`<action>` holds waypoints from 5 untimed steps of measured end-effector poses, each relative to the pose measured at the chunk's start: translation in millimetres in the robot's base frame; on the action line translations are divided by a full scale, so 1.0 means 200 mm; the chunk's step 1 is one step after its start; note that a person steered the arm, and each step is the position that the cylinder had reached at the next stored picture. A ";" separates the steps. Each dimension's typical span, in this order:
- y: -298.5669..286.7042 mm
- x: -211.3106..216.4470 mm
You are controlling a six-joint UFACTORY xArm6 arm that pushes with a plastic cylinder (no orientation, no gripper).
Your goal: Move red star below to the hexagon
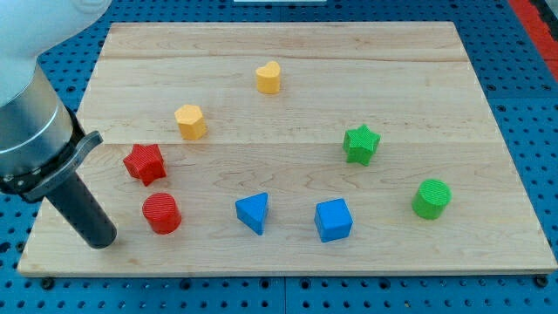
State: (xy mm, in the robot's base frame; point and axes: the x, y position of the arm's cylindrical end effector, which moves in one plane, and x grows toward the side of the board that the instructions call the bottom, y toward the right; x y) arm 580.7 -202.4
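Observation:
The red star [145, 163] lies at the view's left on the wooden board [288, 70]. The yellow hexagon [190, 121] sits above and to the right of it, apart from it. My tip [101, 241] rests near the board's lower left corner, below and left of the red star, and left of the red cylinder [161, 214]. It touches no block.
A yellow heart [268, 77] sits near the top middle. A green star [361, 144] and a green cylinder [432, 198] are at the right. A blue triangle [254, 212] and a blue cube [333, 219] lie along the bottom.

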 end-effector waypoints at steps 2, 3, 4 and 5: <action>0.00 -0.05; 0.00 -0.07; 0.00 -0.10; 0.00 -0.10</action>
